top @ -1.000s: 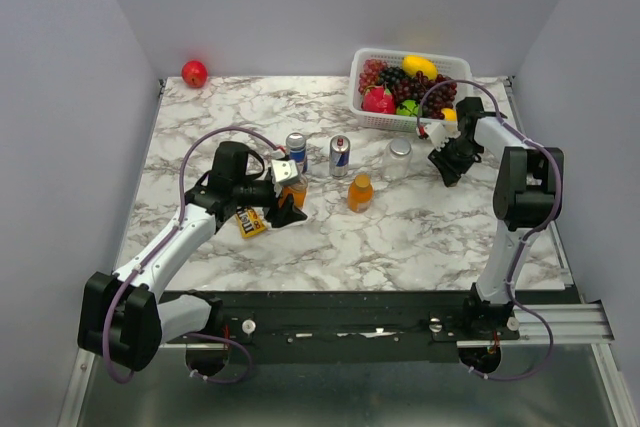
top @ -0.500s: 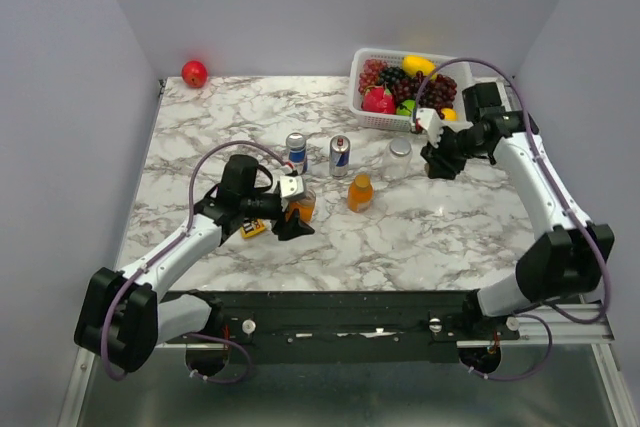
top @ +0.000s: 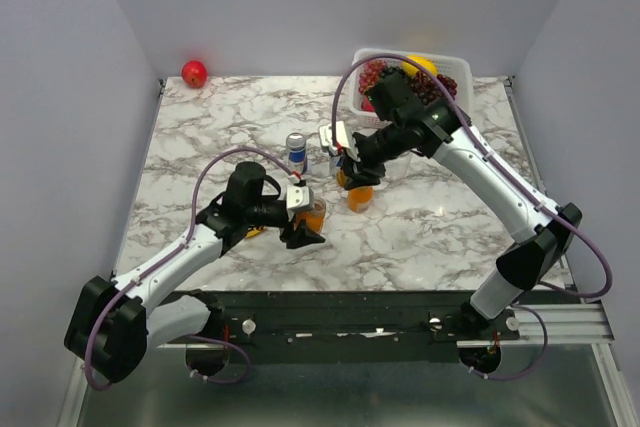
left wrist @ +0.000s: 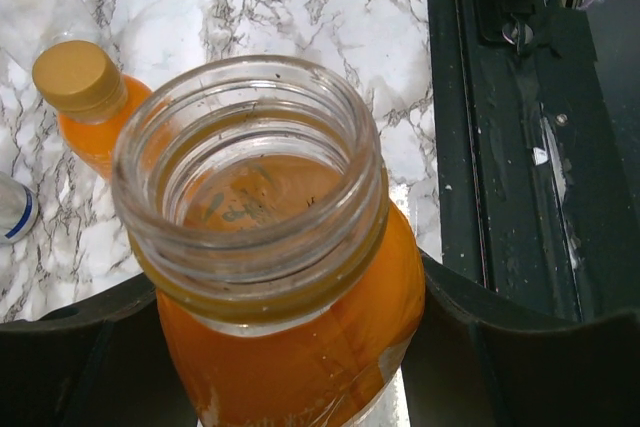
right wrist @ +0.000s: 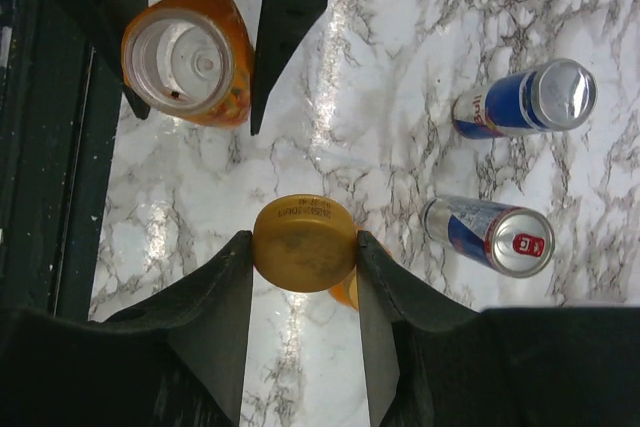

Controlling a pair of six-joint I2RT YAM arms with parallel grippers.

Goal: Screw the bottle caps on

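Right wrist view: your right claw (right wrist: 305, 247) is part closed, pinching an orange-gold cap (right wrist: 305, 242) flat between both fingers. The open bottle (right wrist: 190, 57) of orange liquid is near that cap but not touching it, to the near left of it. Your left claw (top: 308, 223) grips it, jaws spread round its body. Top external view shows the pinched cap. It shows the right claw above the table (top: 200, 137), just beside the second bottle (top: 360, 195), and a drink can (top: 296, 152) beyond. Left wrist view shows the second bottle wearing a fitted cap (left wrist: 75, 72), plus the held bottle's bare threaded mouth.
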